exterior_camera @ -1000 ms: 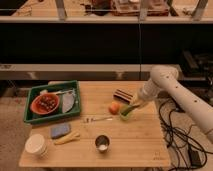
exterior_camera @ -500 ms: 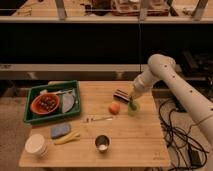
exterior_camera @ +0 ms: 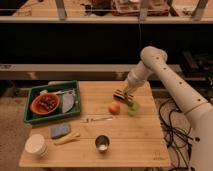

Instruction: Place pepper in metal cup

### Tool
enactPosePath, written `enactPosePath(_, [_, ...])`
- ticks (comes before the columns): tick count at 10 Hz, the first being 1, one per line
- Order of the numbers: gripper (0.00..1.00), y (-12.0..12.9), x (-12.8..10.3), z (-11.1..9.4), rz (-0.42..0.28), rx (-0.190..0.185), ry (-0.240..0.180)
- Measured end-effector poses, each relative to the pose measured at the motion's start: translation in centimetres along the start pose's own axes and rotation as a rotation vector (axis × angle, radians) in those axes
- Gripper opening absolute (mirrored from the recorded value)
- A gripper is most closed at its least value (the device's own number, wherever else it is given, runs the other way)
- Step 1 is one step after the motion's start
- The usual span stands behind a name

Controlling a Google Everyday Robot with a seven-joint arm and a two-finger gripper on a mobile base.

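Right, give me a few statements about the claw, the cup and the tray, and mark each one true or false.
1. The shiny silver metal cup stands near the front edge of the wooden table, apart from the claw. True.
2. The claw hangs over the green plastic tray. False: it is shut, above the table's right part, beside the small orange round thing.
3. The red bowl sits inside the green plastic tray. True.
4. The slim dark green pepper lies in the metal cup. False: it is just under the claw, and the cup shows only its pale inside.
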Motion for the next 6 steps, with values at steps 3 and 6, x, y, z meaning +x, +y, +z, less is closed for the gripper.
enactPosePath(3, [0.18, -1.0, 0.0, -1.1, 0.011, -0.001, -0.019])
enactPosePath(6, [0.18, -3.2, -0.6, -2.7, 0.018, -0.02, -0.045])
